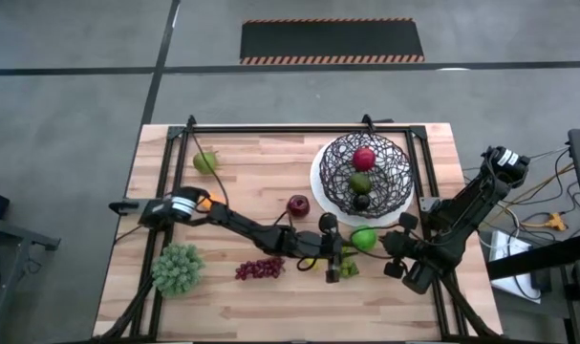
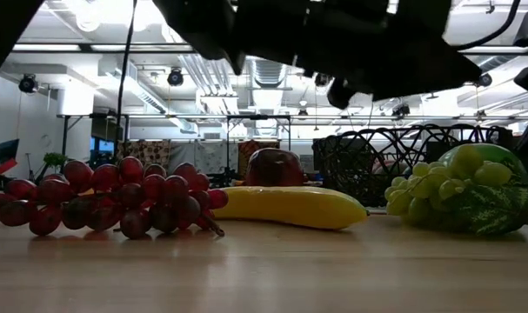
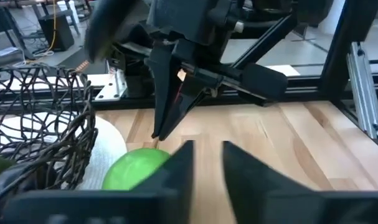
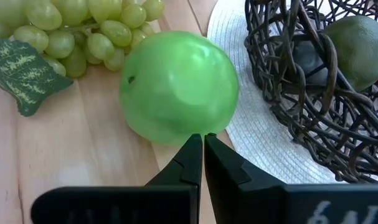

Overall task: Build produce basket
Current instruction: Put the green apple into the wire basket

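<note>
The black wire basket (image 1: 364, 174) on its white plate holds a red apple, an avocado and a plum. A green apple (image 4: 176, 87) rests on the table against the plate's rim (image 4: 238, 124), with green grapes (image 4: 83, 31) beside it. My right gripper (image 4: 203, 142) is shut, its tips right at the apple's top. My left gripper (image 3: 207, 163) hovers level over the table beside the apple. Its fingers stand a narrow gap apart, and only bare wood shows between them. Purple grapes (image 1: 259, 269), a banana (image 2: 285, 207), a red apple (image 1: 297, 204) and a pear (image 1: 205, 161) lie on the table. My right gripper's shut fingertips (image 4: 195, 149) slant down at the green apple's top, coming from the table's near right. Whether they touch the apple, I cannot tell. The apple sits on the table.
A frilly green leafy bunch (image 1: 178, 268) lies at the near left. A black frame (image 1: 299, 126) borders the tabletop. The two arms nearly meet near the apple, and bare wood lies at the far left and along the near edge.
</note>
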Tool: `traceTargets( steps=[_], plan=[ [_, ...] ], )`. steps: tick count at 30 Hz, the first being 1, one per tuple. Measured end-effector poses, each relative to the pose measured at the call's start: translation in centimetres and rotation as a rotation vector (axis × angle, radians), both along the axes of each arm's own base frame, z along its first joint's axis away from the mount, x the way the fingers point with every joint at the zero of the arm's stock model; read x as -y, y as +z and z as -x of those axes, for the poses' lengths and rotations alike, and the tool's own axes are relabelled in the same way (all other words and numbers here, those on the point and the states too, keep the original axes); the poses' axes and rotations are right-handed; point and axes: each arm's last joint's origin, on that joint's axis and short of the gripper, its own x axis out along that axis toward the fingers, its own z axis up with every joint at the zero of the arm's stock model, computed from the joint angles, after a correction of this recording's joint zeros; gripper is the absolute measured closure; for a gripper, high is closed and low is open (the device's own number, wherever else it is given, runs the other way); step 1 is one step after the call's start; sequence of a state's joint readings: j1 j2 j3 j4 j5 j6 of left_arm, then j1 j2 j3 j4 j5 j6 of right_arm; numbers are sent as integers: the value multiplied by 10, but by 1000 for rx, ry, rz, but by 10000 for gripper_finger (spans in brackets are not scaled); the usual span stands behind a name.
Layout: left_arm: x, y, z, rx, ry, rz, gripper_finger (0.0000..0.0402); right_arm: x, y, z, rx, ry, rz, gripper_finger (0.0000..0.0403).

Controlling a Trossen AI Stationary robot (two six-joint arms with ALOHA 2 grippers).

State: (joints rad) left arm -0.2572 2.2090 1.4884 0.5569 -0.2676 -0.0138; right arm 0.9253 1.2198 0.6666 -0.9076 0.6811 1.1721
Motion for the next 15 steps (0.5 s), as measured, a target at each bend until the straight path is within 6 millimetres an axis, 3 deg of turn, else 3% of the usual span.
traceTargets(
  steps=[3, 8, 15],
  plan=[
    [-5, -4, -6, 3, 12, 5, 392, 0, 0, 0, -1, 4, 2, 394],
    [-16, -19, -15, -21, 62, -3, 397, -1, 1, -3, 65, -5, 6, 394],
    [-24, -21, -18, -19, 81, -2, 400, -2, 5, -7, 216, -12, 74, 394]
  ],
)
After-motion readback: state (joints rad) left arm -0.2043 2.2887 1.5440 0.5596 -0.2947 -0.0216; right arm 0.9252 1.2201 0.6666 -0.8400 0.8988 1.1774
